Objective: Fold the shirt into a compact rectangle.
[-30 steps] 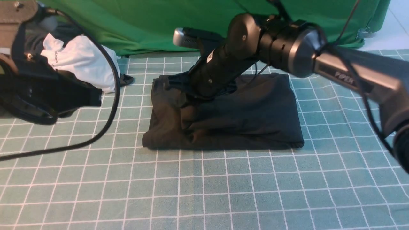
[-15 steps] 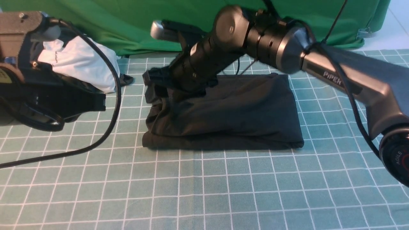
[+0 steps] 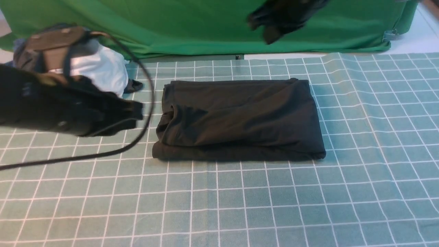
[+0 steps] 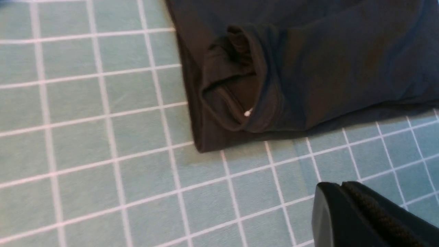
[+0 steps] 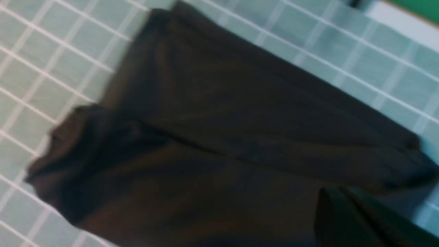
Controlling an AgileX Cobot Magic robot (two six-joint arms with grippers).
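The black shirt [image 3: 240, 120] lies folded into a rectangle in the middle of the grid-patterned cloth, with a rumpled fold at its left end. In the left wrist view the shirt [image 4: 308, 68] shows its rolled corner. My left gripper [image 3: 138, 114] hovers left of the shirt, apart from it. Its jaws [image 4: 343, 187] are shut on nothing. My right gripper [image 3: 271, 32] is a blurred shape raised high over the shirt's far edge. In the right wrist view the right gripper [image 5: 331, 195] is shut and empty above the shirt [image 5: 223, 137].
A bunched white and dark grey garment pile [image 3: 106, 73] sits at the back left, behind my left arm. A black cable [image 3: 137, 144] loops from that arm over the cloth. The green backdrop [image 3: 192, 27] hangs along the far edge.
My right arm has let go of the shirt's left end and risen up and back. The shirt's left end is still rumpled. My left arm has shifted right and a little lower.
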